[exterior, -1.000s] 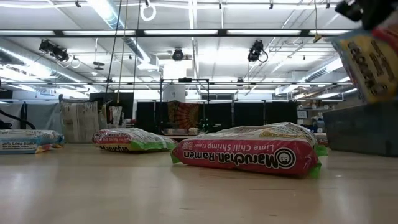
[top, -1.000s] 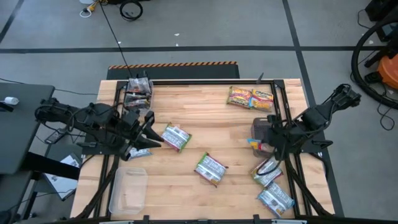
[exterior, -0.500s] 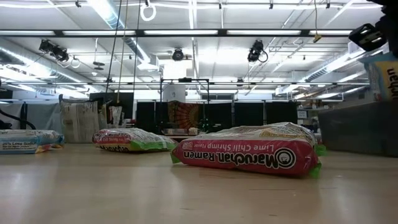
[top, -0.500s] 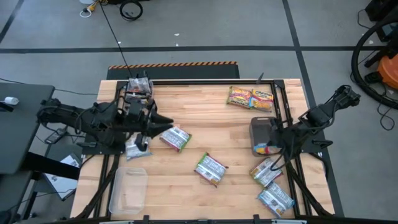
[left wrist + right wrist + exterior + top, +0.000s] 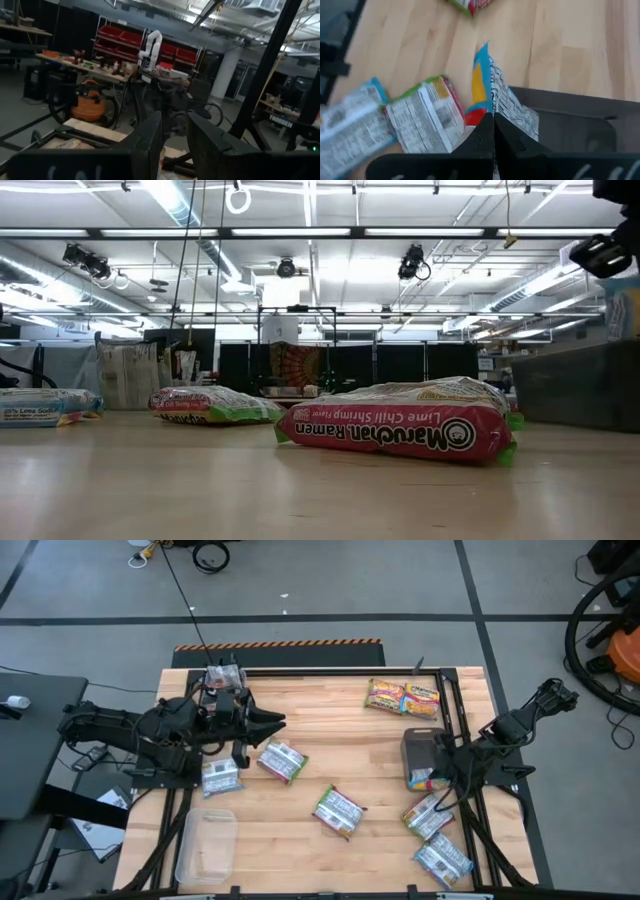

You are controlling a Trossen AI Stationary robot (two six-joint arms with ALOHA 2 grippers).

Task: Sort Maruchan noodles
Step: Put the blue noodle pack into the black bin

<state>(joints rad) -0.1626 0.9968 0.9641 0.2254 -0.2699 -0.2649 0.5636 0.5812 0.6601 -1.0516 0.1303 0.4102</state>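
You're mid-sort on the right side: right hand (image 5: 437,777) is pinched tight on a blue packet (image 5: 487,95), hanging it at the near edge of the dark bin (image 5: 420,747). Next move, as I read it: carry it over the bin mouth, then let go so it drops flat inside, not on the rim.

Left hand (image 5: 268,721) is up off the desk (image 5: 330,730), pointing toward the middle. Its fingers (image 5: 150,137) stand narrowly apart w/ nothing seen between them. A blue-white packet (image 5: 221,776) lies just under that arm, beside a green one (image 5: 283,761). More lie loose: one mid-desk (image 5: 338,810), two near the right front corner (image 5: 435,835), a yellow-red pair (image 5: 403,697) at the far edge. Clear bin (image 5: 206,845) sits front left; another w/ packets at far left (image 5: 222,685).

Views differ: right wrist cam shows the grip itself, which overhead hides under the arm. Low cam reads "Lime Chili Shrimp" on the nearest packet (image 5: 395,430), but shows only a bit of the arm at its upper right. Left wrist cam sees mostly room.
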